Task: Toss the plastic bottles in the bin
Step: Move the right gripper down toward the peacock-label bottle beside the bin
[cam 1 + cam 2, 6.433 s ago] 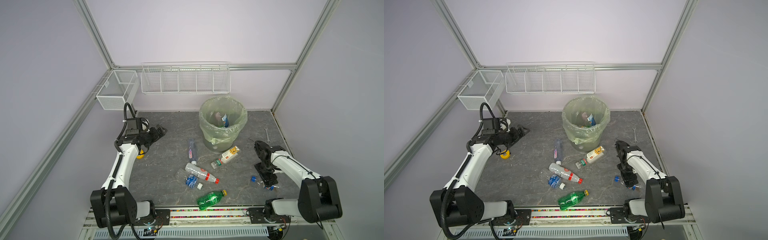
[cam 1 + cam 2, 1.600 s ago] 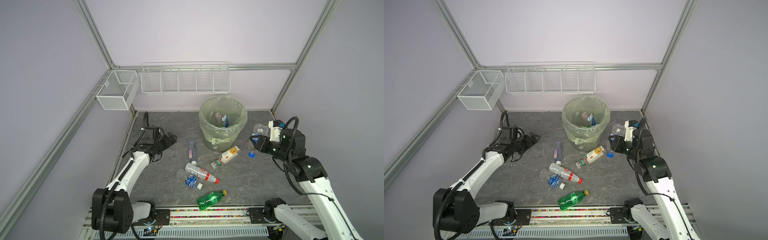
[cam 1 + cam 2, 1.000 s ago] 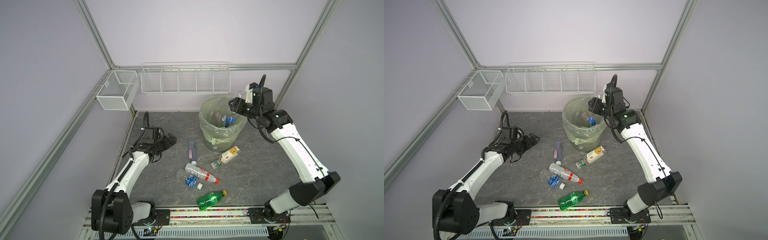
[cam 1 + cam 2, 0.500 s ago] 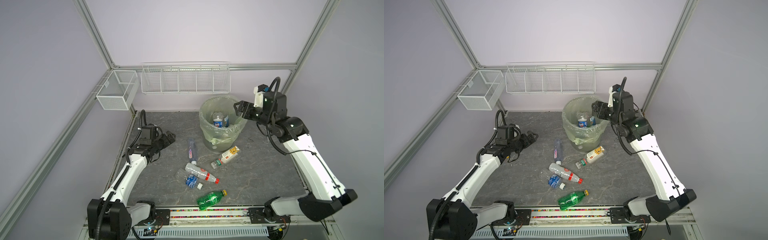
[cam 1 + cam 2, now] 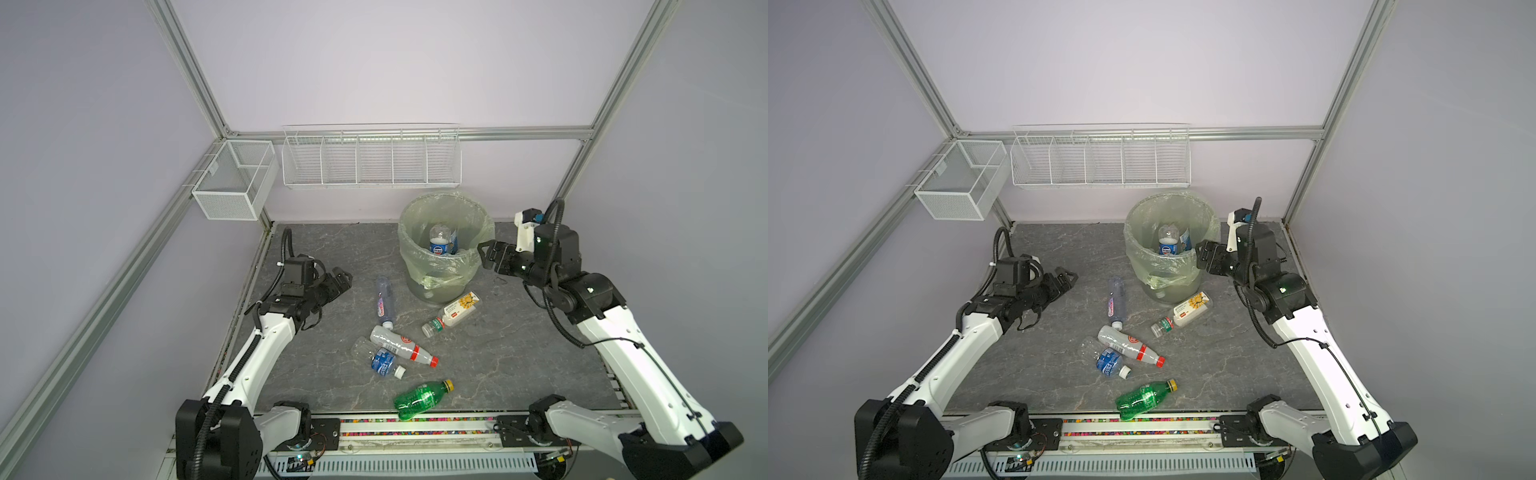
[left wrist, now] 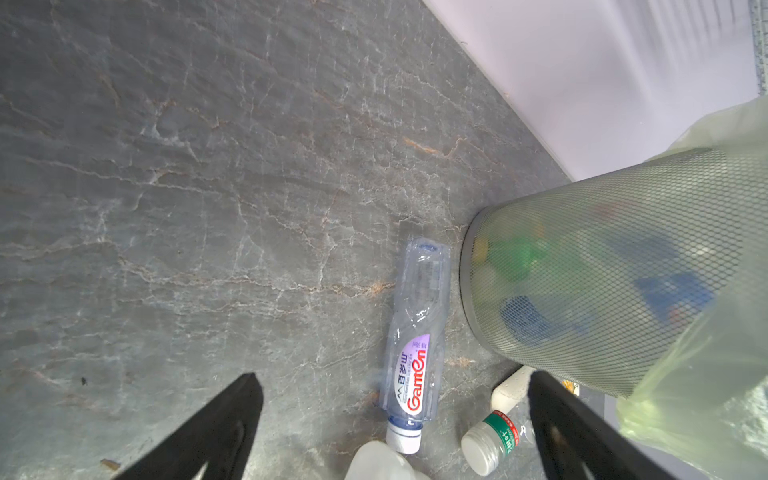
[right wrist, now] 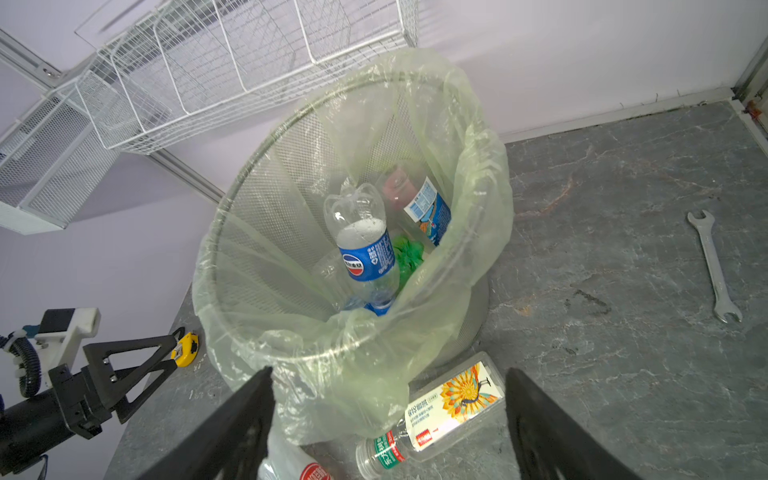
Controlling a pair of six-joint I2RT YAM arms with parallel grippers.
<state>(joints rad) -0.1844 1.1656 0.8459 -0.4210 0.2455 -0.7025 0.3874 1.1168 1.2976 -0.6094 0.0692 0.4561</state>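
Five plastic bottles [image 5: 384, 301] lie on the dark grey marbled tabletop [image 5: 519, 353], near the round grey mesh bin lined with a pale green bag [image 5: 415, 266]; a blue-labelled clear bottle [image 5: 439, 245] rests base-up inside it; the right gripper [image 5: 483, 256], jaws apart and empty, hovers beside the rim; the left gripper [image 5: 341, 277], likewise spread and empty, hangs well left of the bin.

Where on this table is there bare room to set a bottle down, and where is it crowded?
Bare: the back corner between left fingers and bin; the wide patch between right arm and green bottle. Crowded: in front of the bin, where four more bottles lie close.
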